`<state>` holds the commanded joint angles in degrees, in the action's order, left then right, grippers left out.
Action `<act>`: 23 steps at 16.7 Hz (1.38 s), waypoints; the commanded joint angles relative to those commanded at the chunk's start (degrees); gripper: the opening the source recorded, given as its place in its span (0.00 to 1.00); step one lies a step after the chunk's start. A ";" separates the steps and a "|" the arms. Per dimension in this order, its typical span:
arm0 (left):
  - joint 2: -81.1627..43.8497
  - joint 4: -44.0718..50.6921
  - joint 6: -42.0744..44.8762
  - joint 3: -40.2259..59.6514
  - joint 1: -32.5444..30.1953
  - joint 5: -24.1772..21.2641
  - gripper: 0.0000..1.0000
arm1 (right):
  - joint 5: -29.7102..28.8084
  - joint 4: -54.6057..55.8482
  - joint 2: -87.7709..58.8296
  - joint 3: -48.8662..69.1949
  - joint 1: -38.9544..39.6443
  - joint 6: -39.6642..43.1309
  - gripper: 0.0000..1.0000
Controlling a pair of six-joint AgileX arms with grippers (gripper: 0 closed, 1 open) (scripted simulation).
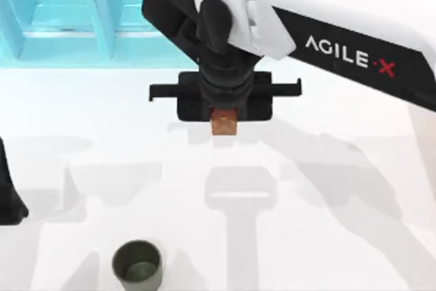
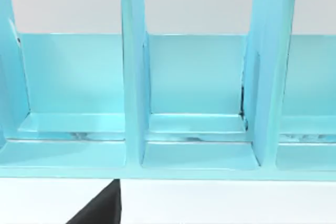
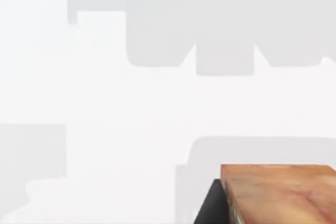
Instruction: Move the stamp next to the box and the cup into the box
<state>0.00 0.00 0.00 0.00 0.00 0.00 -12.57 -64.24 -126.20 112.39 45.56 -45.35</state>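
Right gripper [image 1: 223, 122], far centre of the white table [image 1: 354, 189]: fingers pinching the small orange-brown stamp block [image 1: 223, 124], raised above the surface. Dark olive-green round cup [image 1: 137, 264] upright near-left, well apart. Turquoise compartmented box [image 1: 61, 22] far-left. Left arm [image 1: 8, 192] parked at left edge.

The white-and-black right AgileX arm reached in from the top view's right, its black two-finger right tool [image 1: 223, 122] pointing down, clamped on a small orange-brown block [image 1: 223, 125]. The black left arm [image 1: 9, 199] sat parked at the left edge.
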 joint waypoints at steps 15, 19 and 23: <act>0.00 0.00 0.00 0.00 0.00 0.00 1.00 | 2.64 3.31 10.66 -12.88 -8.39 8.83 0.00; 0.00 0.00 0.00 0.00 0.00 0.00 1.00 | 4.07 4.88 15.69 -18.58 -12.28 12.88 0.00; 0.00 0.00 0.00 0.00 0.00 0.00 1.00 | 5.04 6.22 20.48 -24.52 -16.91 16.35 0.00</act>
<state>0.00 0.00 0.00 0.00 0.00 0.00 -7.53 -58.02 -105.72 87.88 28.65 -29.00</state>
